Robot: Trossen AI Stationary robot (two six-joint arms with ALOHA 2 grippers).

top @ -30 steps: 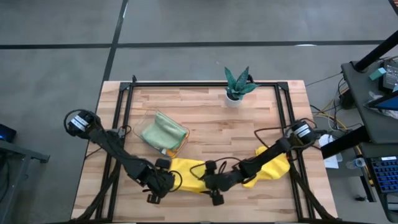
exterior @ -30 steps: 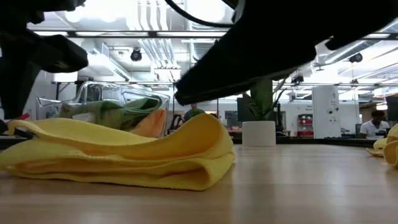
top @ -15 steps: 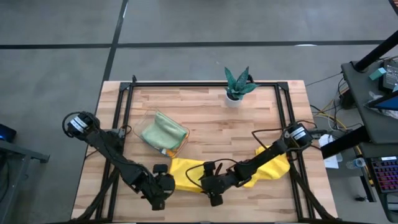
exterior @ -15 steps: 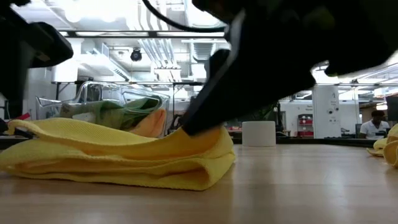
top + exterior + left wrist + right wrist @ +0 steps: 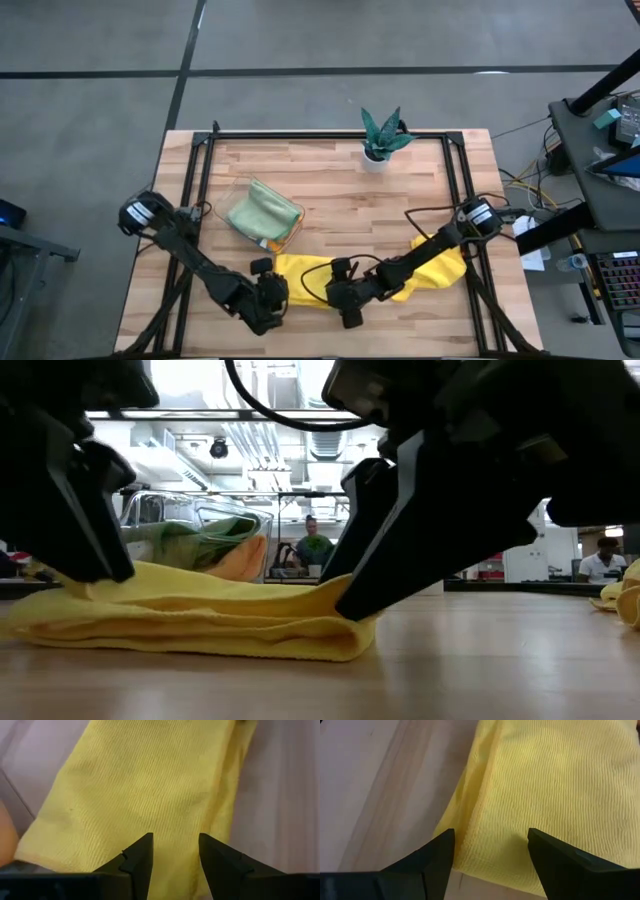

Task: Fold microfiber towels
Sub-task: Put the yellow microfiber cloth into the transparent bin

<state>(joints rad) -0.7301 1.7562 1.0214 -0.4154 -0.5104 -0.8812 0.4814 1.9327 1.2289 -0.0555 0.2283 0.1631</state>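
1. A folded yellow towel (image 5: pixel 303 276) lies flat near the table's (image 5: pixel 340 215) front edge, between the two grippers.
2. The left gripper (image 5: pixel 172 862) sits over the towel's left end, fingers parted – nothing clamped between them.
3. The right gripper (image 5: pixel 490 857) hangs over the right end, spread wide, apparently pressing the cloth – contact is hard to confirm.
4. A second yellow towel (image 5: pixel 440 268) lies crumpled under the right arm.
5. A pale green towel (image 5: pixel 262 210) rests in the clear tray (image 5: pixel 292 232).

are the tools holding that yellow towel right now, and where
Nothing is held. Left tool and right tool both stand open over the folded yellow towel, one at each end.
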